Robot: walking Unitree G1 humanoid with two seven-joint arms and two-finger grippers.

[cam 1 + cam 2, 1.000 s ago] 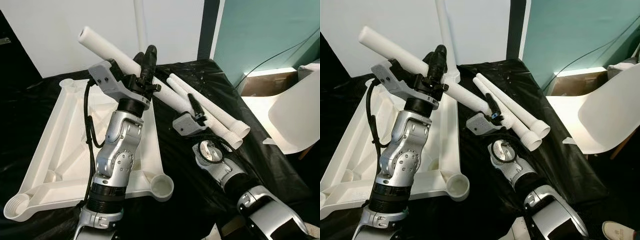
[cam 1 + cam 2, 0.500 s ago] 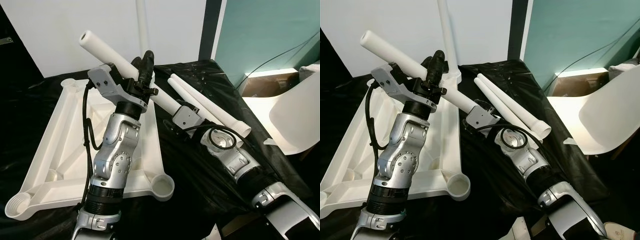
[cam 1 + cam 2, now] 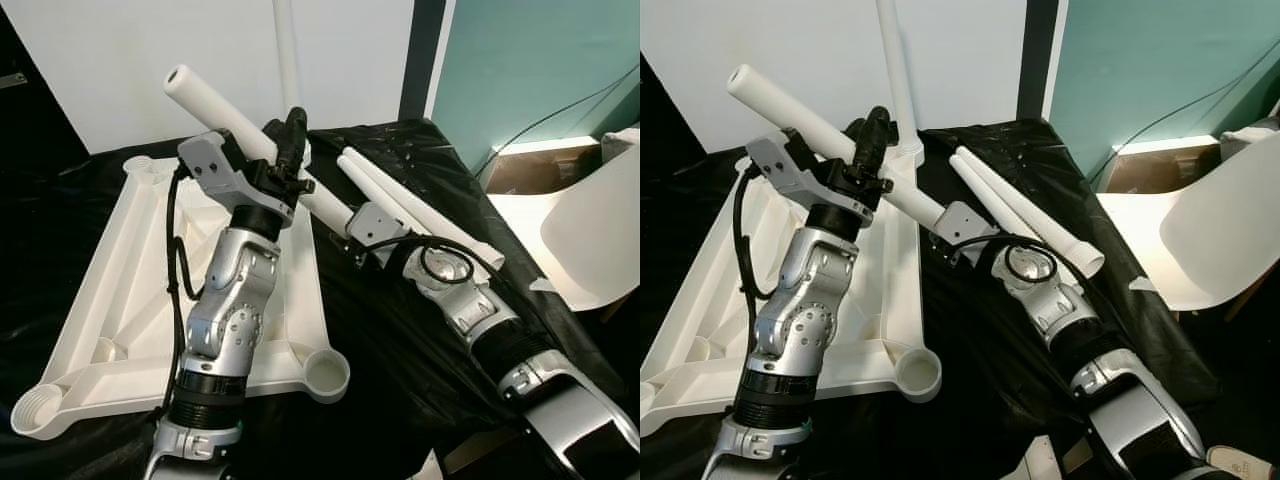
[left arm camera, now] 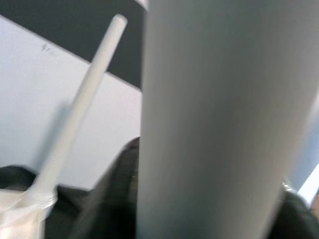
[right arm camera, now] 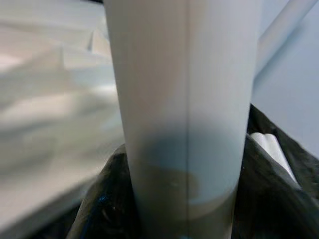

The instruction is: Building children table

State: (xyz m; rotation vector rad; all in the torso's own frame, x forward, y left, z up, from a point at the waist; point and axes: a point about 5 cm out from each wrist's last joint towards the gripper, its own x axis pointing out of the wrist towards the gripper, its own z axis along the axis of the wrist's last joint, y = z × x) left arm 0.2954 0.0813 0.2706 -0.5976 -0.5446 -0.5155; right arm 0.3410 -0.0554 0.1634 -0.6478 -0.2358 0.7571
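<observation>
**Ana:** Holding a white table leg (image 3: 215, 105) up at a slant, the left gripper (image 3: 291, 140) is clamped around its middle, black fingers wrapping the tube. In the left wrist view the leg is filling the frame as a pale column.

**Ben:** And the other arm?

**Ana:** The right gripper (image 3: 345, 228) is now sitting at the leg's lower end, where the tube is coming down toward the black-covered table (image 3: 400, 360). A second ago it was already there, beside the two spare legs (image 3: 420, 215); it has since only shifted and turned slightly. The right wrist view is showing the tube pressed close between the dark fingers, so I judge it is closed on the leg, though the fingertips are mostly hidden.

**Ben:** Where is the tabletop?

**Ana:** The white tabletop (image 3: 120, 300) is lying upside down to the robot's left, ribs showing, with round leg sockets at its corners. One leg (image 3: 287, 50) is already standing upright in the far corner. The nearest socket (image 3: 326, 374) is sitting empty.

**Ben:** So what does that shift mean?

**Ana:** Probably that both grippers are now sharing the leg, getting ready to steer its end toward an empty socket.
</observation>
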